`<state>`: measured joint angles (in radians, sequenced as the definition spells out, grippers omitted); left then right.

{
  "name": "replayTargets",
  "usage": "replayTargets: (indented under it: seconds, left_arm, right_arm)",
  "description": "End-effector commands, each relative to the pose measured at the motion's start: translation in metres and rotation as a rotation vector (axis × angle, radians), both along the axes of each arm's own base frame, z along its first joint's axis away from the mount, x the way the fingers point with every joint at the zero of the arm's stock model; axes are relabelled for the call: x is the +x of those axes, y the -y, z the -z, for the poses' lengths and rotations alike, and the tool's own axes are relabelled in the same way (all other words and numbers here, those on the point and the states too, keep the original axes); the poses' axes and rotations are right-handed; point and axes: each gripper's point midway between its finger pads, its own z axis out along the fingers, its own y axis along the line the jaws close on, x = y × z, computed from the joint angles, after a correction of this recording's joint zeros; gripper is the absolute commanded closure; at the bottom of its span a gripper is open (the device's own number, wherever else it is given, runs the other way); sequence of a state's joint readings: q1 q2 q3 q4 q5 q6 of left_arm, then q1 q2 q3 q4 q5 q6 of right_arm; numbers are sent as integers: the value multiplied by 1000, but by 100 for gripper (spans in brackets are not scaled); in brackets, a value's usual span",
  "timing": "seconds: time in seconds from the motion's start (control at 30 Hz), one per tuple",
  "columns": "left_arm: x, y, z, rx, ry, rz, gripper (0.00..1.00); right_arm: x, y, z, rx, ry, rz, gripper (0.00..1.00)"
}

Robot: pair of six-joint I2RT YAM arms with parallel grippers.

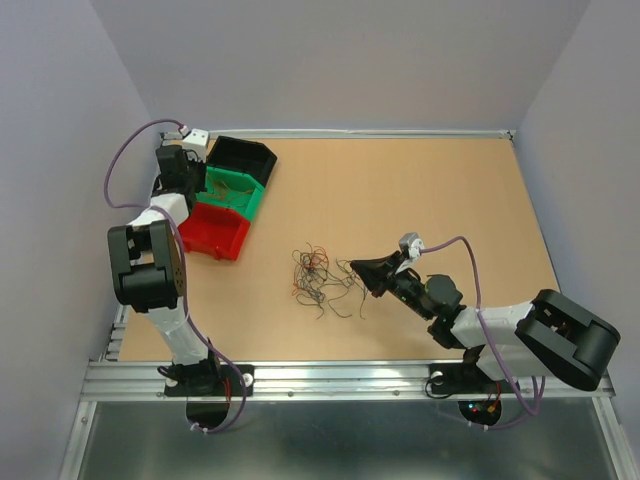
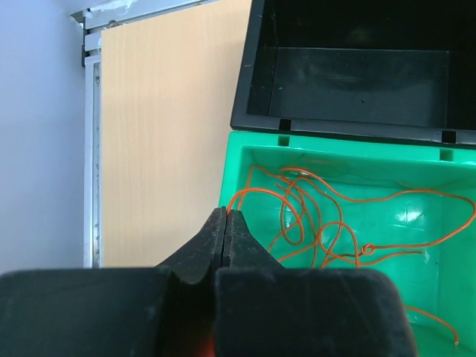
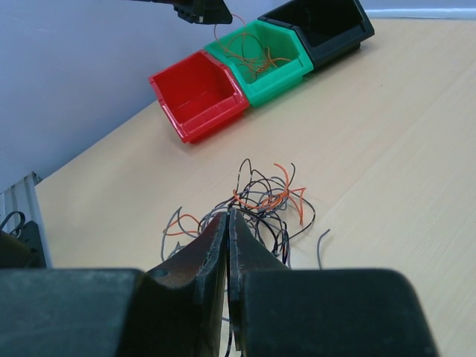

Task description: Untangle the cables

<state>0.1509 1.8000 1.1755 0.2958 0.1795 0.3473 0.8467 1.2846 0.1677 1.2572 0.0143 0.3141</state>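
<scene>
The cables (image 1: 318,278) lie as a loose tangle of thin black, grey and orange wires (image 3: 268,197) at mid-table. My right gripper (image 1: 353,266) (image 3: 227,213) is shut at the tangle's right edge, with a thin dark wire running down between its jaws. My left gripper (image 1: 200,178) (image 2: 225,212) hangs over the rim of the green bin (image 2: 245,160), shut on an orange wire (image 2: 242,195) that loops down into the bin. Several more orange wires (image 2: 327,216) (image 3: 249,48) lie inside that bin. The left gripper (image 3: 202,10) also shows at the top of the right wrist view.
Three bins stand in a row at the far left: red (image 1: 215,232) (image 3: 199,93), green (image 1: 245,195) and black (image 1: 245,158) (image 3: 327,26). The red and black ones hold nothing I can see. A metal rail (image 1: 340,378) runs along the near edge.
</scene>
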Motion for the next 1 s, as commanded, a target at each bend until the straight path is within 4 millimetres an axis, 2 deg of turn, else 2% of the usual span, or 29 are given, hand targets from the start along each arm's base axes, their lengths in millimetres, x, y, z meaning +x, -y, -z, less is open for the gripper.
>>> replayTargets:
  seconds: [0.0, 0.07, 0.1, 0.13, 0.27, 0.37, 0.53, 0.57, 0.63, 0.67, 0.7, 0.77, 0.83, 0.9, 0.97]
  left_arm:
    - [1, 16, -12, 66, 18, 16, 100]
    - [1, 25, -7, 78, -3, 19, 100]
    - [-2, 30, 4, 72, -42, 19, 100]
    - [-2, 33, 7, 64, -55, 21, 100]
    - [-6, 39, 24, 45, -111, -17, 99]
    - [-3, 39, 35, 29, -169, -45, 93]
    - [1, 32, 30, 32, -170, -95, 86]
    - [0, 33, 29, 29, -168, -92, 79]
    - [-2, 37, 14, 22, -129, -75, 65]
    - [-7, 40, 15, 17, -124, -66, 59]
    - [-7, 44, -5, 16, -67, -61, 51]
    - [-12, 45, -15, 18, -39, -62, 45]
    - [-15, 70, -35, 18, 6, -22, 41]
    - [-18, 75, -52, 24, 40, -18, 28]
    - [-26, 88, -73, 7, 94, 19, 2]
  right_arm:
    - [2, -7, -24, 51, 50, -9, 91]
    - [2, -7, -24, 51, 48, -8, 91]
    - [2, -7, -24, 52, 49, -6, 91]
    - [1, -7, -24, 52, 49, -11, 91]
    - [3, -9, -24, 52, 47, -10, 91]
    - [2, -9, -24, 51, 45, -14, 90]
    - [2, -7, -24, 53, 45, -8, 90]
    - [2, -6, -24, 54, 46, -5, 90]
    - [2, -6, -24, 54, 47, -4, 90]
    - [2, -5, -23, 53, 46, -2, 90]
    - [2, -6, -23, 51, 45, -2, 89]
    - [3, -7, -20, 45, 39, -1, 87]
    - [5, -9, -20, 43, 34, -2, 87]
    - [4, -11, -20, 46, 30, -11, 87]
    - [2, -11, -23, 54, 31, -20, 87]
